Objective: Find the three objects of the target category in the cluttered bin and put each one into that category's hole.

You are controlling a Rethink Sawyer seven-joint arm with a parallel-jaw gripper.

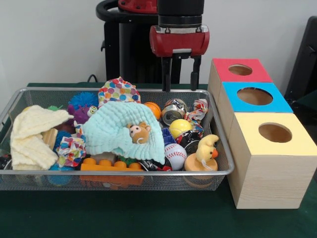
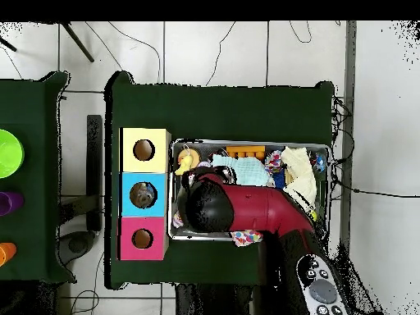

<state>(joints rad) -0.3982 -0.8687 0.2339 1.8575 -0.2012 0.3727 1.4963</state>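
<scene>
Gripper (image 1: pixel 181 74): wide open, holding nothing, up above the back of the bin.
Bin (image 1: pixel 124 174): wire basket full of toys.
Below the gripper: crushed can (image 1: pixel 173 111), orange ball (image 1: pixel 153 109).
Front of bin: baseball (image 1: pixel 175 155), yellow duck (image 1: pixel 205 149).
Middle: blue cloth (image 1: pixel 116 133).
Boxes: red (image 1: pixel 237 75), blue (image 1: pixel 252 97), yellow (image 1: pixel 275 144), each with a hole, just beside the bin.

The bin (image 1: pixel 29 171) is fine wire mesh. The boxes (image 1: pixel 267 183) look like pale matt wood with painted tops. The cloth (image 1: pixel 114 134) is crinkled and soft.
</scene>
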